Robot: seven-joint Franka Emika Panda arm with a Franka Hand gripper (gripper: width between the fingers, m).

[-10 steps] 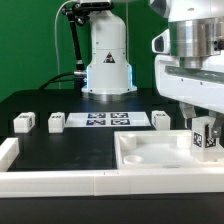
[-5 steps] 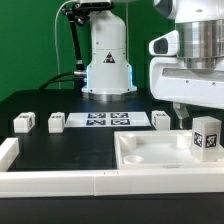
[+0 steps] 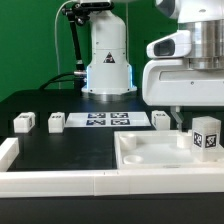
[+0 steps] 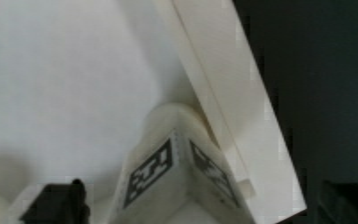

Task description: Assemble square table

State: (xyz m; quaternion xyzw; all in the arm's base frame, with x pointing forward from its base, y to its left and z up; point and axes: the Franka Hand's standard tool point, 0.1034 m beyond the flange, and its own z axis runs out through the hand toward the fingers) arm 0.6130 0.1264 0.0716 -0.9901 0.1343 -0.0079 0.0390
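The square table's white slab (image 3: 150, 155) lies rim-up at the exterior view's right front. One tagged white leg (image 3: 206, 137) stands upright in its near right corner. My gripper (image 3: 197, 118) hangs just above that leg, open, holding nothing. In the wrist view the leg (image 4: 176, 170) sits against the slab's raised rim (image 4: 220, 80), between my dark fingertips (image 4: 55, 200), which stand wide apart and clear of it; the gripper (image 4: 204, 205) is centred over it. Three more legs (image 3: 22, 122) (image 3: 56, 122) (image 3: 161, 120) rest on the black table behind.
The marker board (image 3: 105, 120) lies flat between the loose legs. White border rails run along the front (image 3: 60, 183) and the exterior view's left (image 3: 8, 152). The arm's base (image 3: 108, 60) stands at the back centre.
My jaws have opened off the leg. The leg stays standing in the slab's corner.
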